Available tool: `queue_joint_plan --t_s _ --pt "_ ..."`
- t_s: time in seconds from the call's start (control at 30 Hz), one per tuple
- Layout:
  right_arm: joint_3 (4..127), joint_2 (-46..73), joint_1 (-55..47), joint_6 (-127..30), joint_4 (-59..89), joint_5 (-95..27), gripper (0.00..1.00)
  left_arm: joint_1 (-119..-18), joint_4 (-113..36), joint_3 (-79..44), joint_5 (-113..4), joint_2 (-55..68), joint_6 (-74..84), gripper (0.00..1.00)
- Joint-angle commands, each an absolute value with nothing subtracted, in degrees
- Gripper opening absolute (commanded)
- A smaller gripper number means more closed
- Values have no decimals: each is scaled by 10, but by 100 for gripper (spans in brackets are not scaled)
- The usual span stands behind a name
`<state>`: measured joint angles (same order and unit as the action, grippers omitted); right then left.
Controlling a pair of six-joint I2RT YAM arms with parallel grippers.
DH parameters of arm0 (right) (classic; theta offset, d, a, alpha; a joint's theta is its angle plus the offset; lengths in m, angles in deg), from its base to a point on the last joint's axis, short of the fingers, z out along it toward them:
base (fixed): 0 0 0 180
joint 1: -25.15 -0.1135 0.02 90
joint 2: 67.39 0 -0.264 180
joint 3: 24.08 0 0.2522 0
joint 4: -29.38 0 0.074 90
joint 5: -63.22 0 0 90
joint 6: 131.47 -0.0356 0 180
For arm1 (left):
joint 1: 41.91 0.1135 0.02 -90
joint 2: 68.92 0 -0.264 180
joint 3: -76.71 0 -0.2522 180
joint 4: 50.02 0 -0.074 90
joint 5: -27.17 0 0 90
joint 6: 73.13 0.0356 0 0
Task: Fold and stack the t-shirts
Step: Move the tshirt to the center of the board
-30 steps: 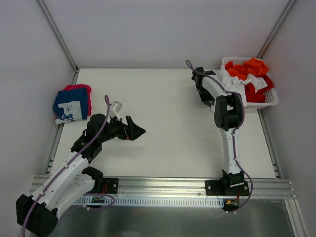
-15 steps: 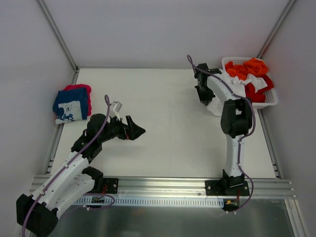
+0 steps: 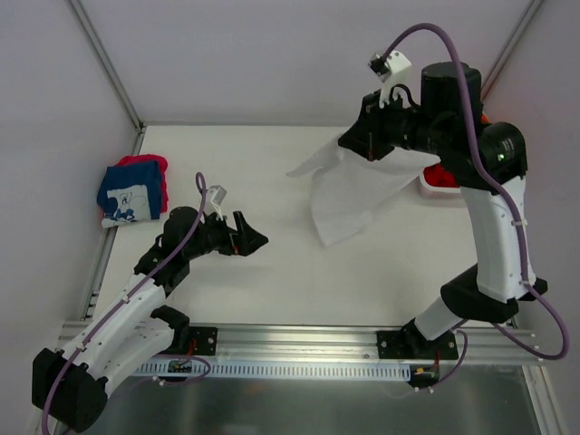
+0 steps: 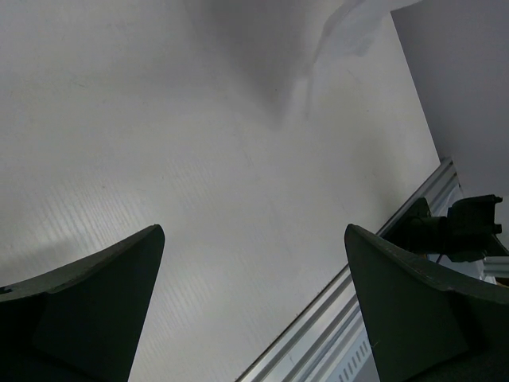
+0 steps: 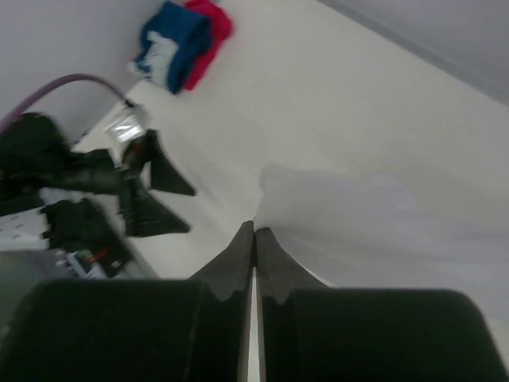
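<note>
**White tee lifted, two stacked, more waiting in the basket**

The right gripper [image 3: 352, 143] is pressed together on an edge of the white t-shirt [image 3: 349, 195] and holds it up over the far right part of the table [image 3: 272, 290]. The right wrist view shows the fingertips shut tight with the pale cloth [image 5: 358, 215] draped away from them. The shirt hangs loose and crumpled, not spread flat, and whether its lower corner touches the table cannot be told.

The left gripper [image 3: 249, 242] sits low over the near left of the table with its fingers spread and nothing between them. Its own camera shows bare table between the fingers and only a fold of the white shirt [image 4: 350, 24] at the far edge of the view.

At the far left of the table lies a small pile: the navy tee [image 3: 127, 195] with white print rests folded on the pink-red tee [image 3: 145, 163]. So two shirts look done.

Behind the right arm, a sliver of the basket [image 3: 433, 188] shows with red cloth [image 3: 441, 174] inside, so at least one more shirt probably waits. The white one has yet to be laid out, folded and put on the pile, which suggests the task is somewhere near its middle.
</note>
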<state>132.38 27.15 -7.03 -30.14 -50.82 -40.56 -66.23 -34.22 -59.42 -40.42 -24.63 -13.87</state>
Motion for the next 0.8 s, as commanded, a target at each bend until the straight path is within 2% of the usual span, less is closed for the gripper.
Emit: queue_joint_plan --t_s 0.0,0.43,0.63,0.73,0.77 --pt "1277 239 -83 -350 -493 -574 3 -661 -360 -601 -389 -242 -142 99" --pt "1265 230 -89 -536 -312 -842 6 -661 -480 -633 -377 -202 -200 99" --pt "1172 215 -96 -692 -95 -914 6 -661 -516 -622 -353 -158 -226 99" --pt "1186 203 -83 -643 -155 -881 7 -662 -516 -623 -362 -168 -223 99" --pt "1186 196 -75 -563 -252 -823 7 -661 -515 -625 -364 -172 -222 99"
